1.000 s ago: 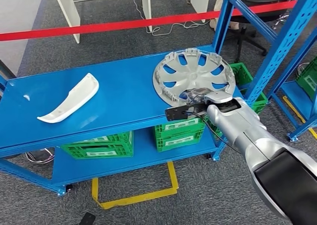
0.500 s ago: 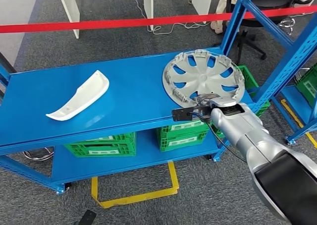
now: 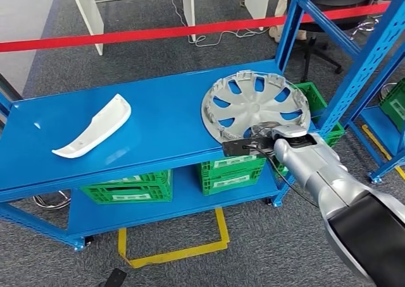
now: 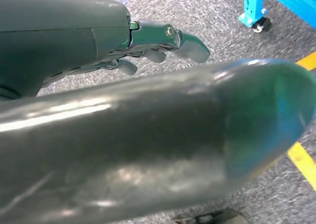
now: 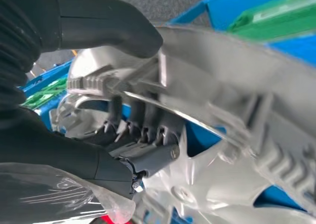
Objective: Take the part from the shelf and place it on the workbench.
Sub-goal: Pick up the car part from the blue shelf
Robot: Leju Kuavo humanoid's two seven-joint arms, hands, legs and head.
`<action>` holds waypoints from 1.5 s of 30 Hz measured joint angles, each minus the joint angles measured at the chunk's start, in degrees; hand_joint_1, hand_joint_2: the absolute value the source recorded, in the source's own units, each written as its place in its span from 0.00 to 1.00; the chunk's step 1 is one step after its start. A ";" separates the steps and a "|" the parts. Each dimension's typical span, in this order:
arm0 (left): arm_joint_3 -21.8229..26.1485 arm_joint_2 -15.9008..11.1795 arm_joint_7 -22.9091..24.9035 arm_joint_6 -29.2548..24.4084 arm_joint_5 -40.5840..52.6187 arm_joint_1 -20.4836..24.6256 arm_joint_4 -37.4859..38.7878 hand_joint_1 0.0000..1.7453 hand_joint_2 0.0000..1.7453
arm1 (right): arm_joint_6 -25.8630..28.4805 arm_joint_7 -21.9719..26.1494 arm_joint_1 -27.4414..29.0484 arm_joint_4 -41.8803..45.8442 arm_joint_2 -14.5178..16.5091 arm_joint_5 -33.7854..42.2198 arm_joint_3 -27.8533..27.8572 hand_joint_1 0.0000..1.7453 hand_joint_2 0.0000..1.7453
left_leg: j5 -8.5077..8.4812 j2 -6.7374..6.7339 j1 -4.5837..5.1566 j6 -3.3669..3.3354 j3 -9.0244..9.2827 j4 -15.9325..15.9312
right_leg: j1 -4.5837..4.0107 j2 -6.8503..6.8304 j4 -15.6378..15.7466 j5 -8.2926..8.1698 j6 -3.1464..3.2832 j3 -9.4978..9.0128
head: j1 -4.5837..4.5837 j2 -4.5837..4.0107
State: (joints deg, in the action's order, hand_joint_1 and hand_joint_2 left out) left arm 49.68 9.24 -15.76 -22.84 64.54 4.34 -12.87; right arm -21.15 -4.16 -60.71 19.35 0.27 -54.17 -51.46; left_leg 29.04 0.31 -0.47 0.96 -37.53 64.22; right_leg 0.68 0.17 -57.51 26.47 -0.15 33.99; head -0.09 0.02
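Gripping the silver wheel cover point(image 3: 255, 107) at its near rim with right hand point(image 3: 261, 135), thumb above, fingers point(image 5: 143, 130) hooked through a spoke gap. Lifting cover: near edge rising off blue shelf point(image 3: 157, 119), cover tilting more than a second ago. Whole head view shifting too, camera swaying toward 3 o'clock then back partway.

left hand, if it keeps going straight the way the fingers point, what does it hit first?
Probably the grey carpet floor. In the left wrist view the left hand hangs with fingers pointing over bare carpet; the blue shelf foot sits off to one side. Depth is unclear.
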 joint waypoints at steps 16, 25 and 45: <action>0.07 -0.26 -3.67 3.81 -0.70 0.16 0.00 0.00 0.00 | 2.92 2.30 1.10 0.07 -0.89 0.27 0.03 1.00 1.00 | -3.62 -0.27 -0.34 -2.31 2.91 -6.12 | -0.01 0.16 -9.19 5.39 -2.29 4.57 | 0.18 0.00; 0.12 -0.40 -4.72 4.76 -1.39 0.21 0.00 0.00 1.00 | 3.87 2.90 1.47 0.44 -1.10 0.27 0.05 1.00 1.00 | -3.34 -0.19 0.06 -1.59 2.98 -5.91 | -0.30 0.23 -0.54 0.13 -1.38 0.62 | 0.20 0.00; 1.63 -0.34 -7.65 1.75 -2.97 0.24 0.01 0.00 1.00 | 25.76 5.81 6.96 21.80 -4.07 -2.34 0.14 1.00 1.00 | -3.27 -0.11 -0.31 -1.91 2.19 -5.57 | -0.21 0.26 -4.03 2.71 -1.77 2.95 | 0.04 0.00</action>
State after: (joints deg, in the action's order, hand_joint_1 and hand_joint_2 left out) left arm 51.31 8.90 -23.41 -21.09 61.58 4.58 -12.86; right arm 4.60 1.66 -53.74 41.16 -3.80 -56.51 -51.32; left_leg 25.78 0.20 -0.79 -0.96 -35.34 58.65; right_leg 0.47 0.43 -61.54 29.18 -1.93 36.94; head -0.05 0.02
